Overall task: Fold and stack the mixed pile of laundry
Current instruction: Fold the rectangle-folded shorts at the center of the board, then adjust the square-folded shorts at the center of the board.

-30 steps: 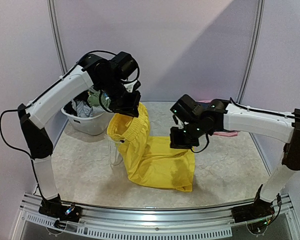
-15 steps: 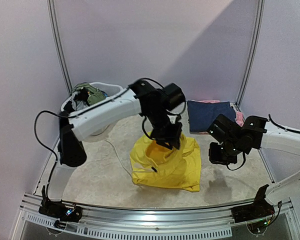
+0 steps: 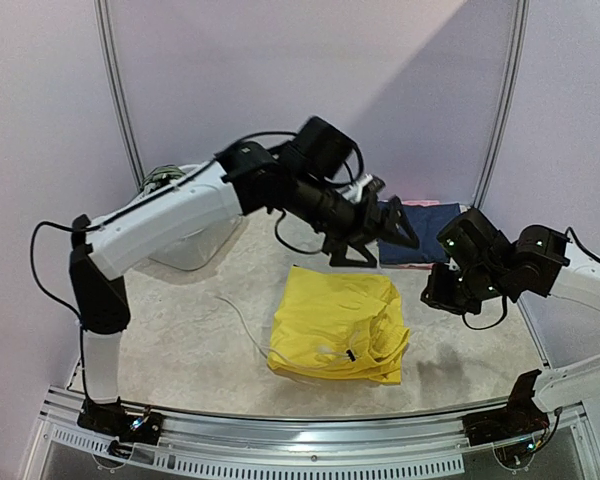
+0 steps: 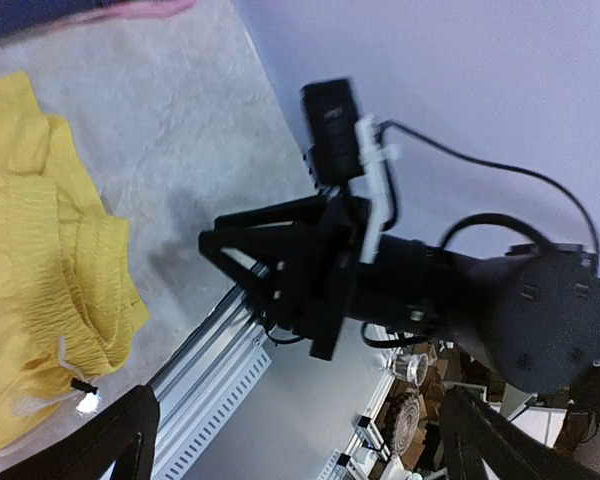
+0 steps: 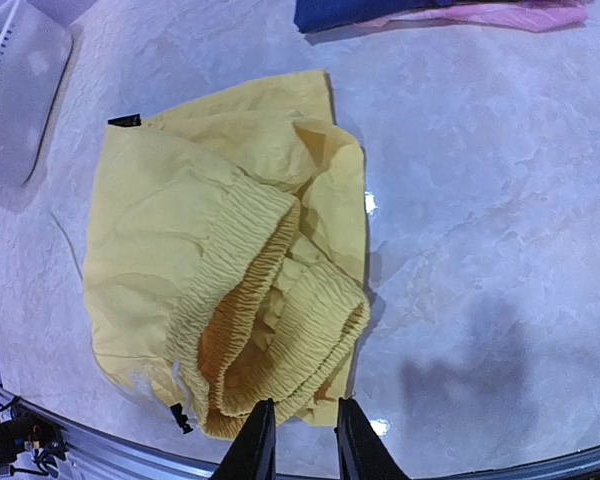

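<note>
Yellow garment | left end effector wide open above it | right end effector narrowly parted, empty, beside

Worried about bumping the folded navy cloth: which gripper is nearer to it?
Left, as far as the views show. The left gripper hangs open over the navy cloth's left edge; the right gripper sits nearer the front, right of the yellow garment.

**Pale surface, laundry on three spots**

The marbled surface carries a folded yellow garment near the middle of its near edge, its white drawstring trailing left. A white tub stands at the far left corner. A folded navy piece lies over a pink piece at the far right.
</note>
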### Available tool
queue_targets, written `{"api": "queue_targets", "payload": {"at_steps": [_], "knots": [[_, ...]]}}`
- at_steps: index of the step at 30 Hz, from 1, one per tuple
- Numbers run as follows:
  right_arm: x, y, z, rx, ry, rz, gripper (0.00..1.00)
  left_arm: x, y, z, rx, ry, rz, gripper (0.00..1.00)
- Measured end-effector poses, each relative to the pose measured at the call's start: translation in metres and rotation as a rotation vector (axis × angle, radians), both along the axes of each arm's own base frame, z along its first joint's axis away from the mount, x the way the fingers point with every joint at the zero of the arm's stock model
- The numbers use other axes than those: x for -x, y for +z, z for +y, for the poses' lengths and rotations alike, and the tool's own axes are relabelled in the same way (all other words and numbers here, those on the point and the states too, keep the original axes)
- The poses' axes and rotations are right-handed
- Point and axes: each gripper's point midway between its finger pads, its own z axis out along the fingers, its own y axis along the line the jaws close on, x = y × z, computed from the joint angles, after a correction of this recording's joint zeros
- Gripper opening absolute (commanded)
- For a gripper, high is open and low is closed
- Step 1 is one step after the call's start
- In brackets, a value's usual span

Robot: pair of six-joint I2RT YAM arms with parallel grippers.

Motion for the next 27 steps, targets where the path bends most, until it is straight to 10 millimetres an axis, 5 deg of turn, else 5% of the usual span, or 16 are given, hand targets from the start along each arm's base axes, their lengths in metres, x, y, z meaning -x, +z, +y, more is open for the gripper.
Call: {"api": "queue_targets", "payload": {"at_steps": [2,5,8,15,20,27], "knots": [[-0.004,0.001,0.014,-0.035,0.031,0.005,0.35,-0.013,0.029,0.02,0.041,0.037,-0.047,1.0],[-0.008,-0.005,0.038,-0.09,0.079,0.031,0.51,-0.027,0.044,0.056,0.032,0.089,-0.103,0.99],[-0.01,-0.014,0.064,-0.148,0.125,0.075,0.55,-0.034,0.024,0.101,-0.069,0.143,-0.129,0.95],[-0.018,-0.035,0.108,-0.229,0.147,0.185,0.53,-0.029,-0.064,0.177,-0.367,0.171,-0.109,0.89],[-0.023,-0.054,0.117,-0.2,0.109,0.257,0.52,-0.018,-0.094,0.199,-0.46,0.15,-0.094,0.86],[-0.019,-0.07,0.103,-0.157,0.025,0.327,0.47,-0.014,-0.094,0.208,-0.457,0.144,-0.115,0.83]]}}
